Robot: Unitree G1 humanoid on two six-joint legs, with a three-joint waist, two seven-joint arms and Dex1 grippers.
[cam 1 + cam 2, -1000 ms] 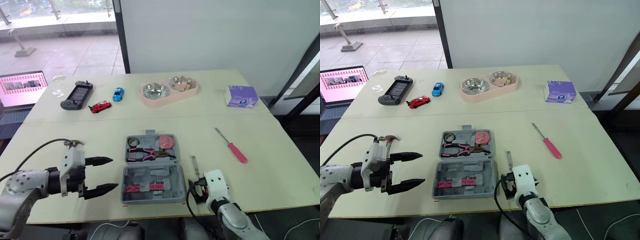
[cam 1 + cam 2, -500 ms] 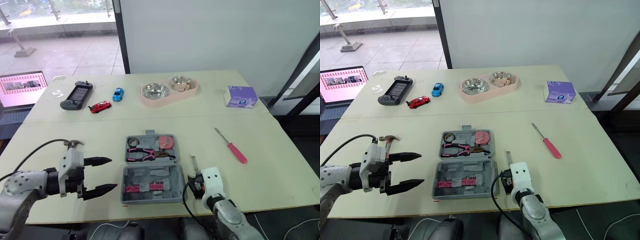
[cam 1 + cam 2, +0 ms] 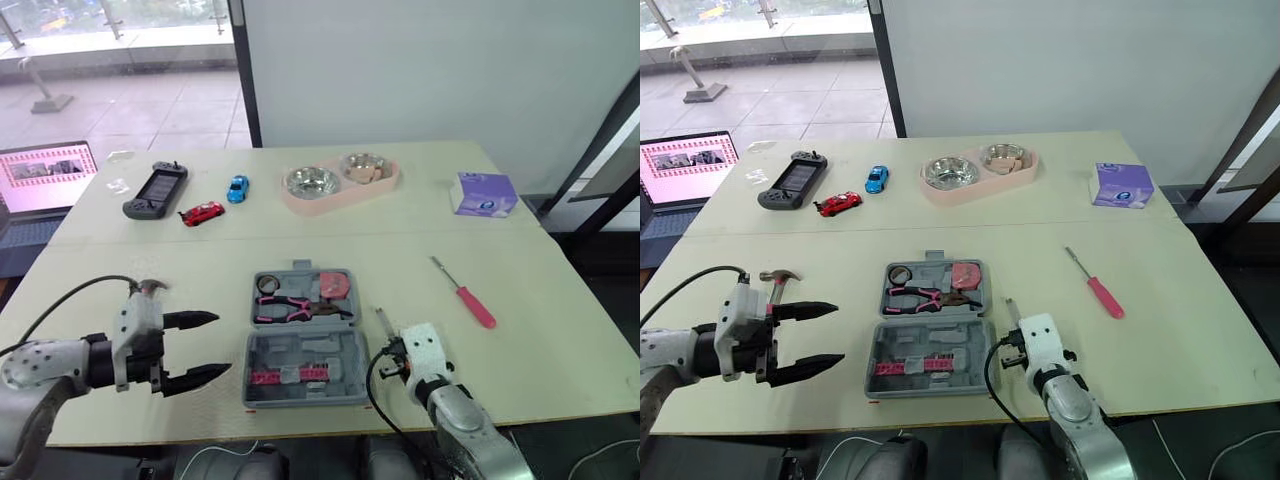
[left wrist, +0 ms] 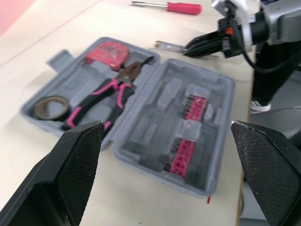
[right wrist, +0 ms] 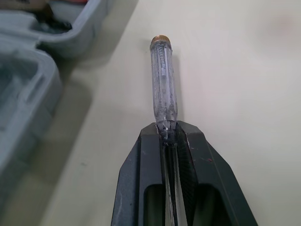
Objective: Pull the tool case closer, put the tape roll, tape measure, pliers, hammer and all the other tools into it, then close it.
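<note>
**Desk:** Where's the tool case sitting?

**Me:** I have the tool case (image 3: 305, 340) lying open on the table (image 3: 560, 330), near the front edge and between my two arms. The tape roll (image 3: 266, 285), pliers (image 3: 292, 307) and tape measure (image 3: 331, 284) sit in its far half. A row of pink bits (image 3: 290, 377) sits in the near half.

**Desk:** Right side?

**Me:** My right gripper (image 5: 168, 128) is clamped on a clear-handled screwdriver (image 5: 162, 87), just beside the case's right wall. The handle points away from me, low over the table. I can't tell whether it touches the surface.

**Desk:** And the left?

**Me:** My left gripper (image 3: 208, 347) is spread wide with nothing between its fingers. It hovers to the left of the case, apart from it. The hammer (image 3: 779, 277) shows its head just behind that gripper, and the wrist hides most of the handle.

**Desk:** Anything else loose?

**Me:** A red-handled screwdriver (image 3: 465, 294) lies on the table, well to the right of the case
</note>
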